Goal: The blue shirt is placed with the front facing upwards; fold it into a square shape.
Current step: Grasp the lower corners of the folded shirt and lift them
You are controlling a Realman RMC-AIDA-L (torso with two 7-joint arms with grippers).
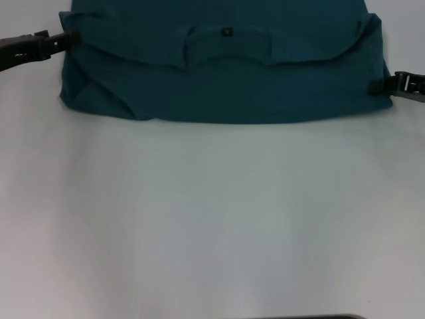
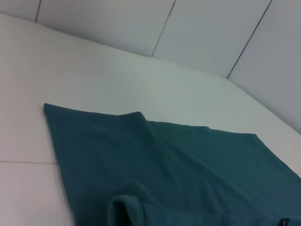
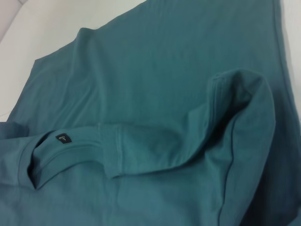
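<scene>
The dark teal-blue cotton shirt [image 1: 226,80] lies short of the white bench's [image 1: 212,219] far edge, collar end folded over. The left tool [image 1: 65,40] and right tool [image 1: 377,85] sit at its side edges; whether the left pinches cloth cannot be told, and the right is closing on the cloth. The next fold should probably travel level, both sides together, so the edges stay square.

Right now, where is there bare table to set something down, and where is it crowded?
The widest bare patch of table runs from the blue shirt's near fold to the near edge. Narrow strips lie outside the shirt's sides, but the left gripper and right gripper occupy them. The area beyond the near fold is crowded: the shirt covers it.
</scene>
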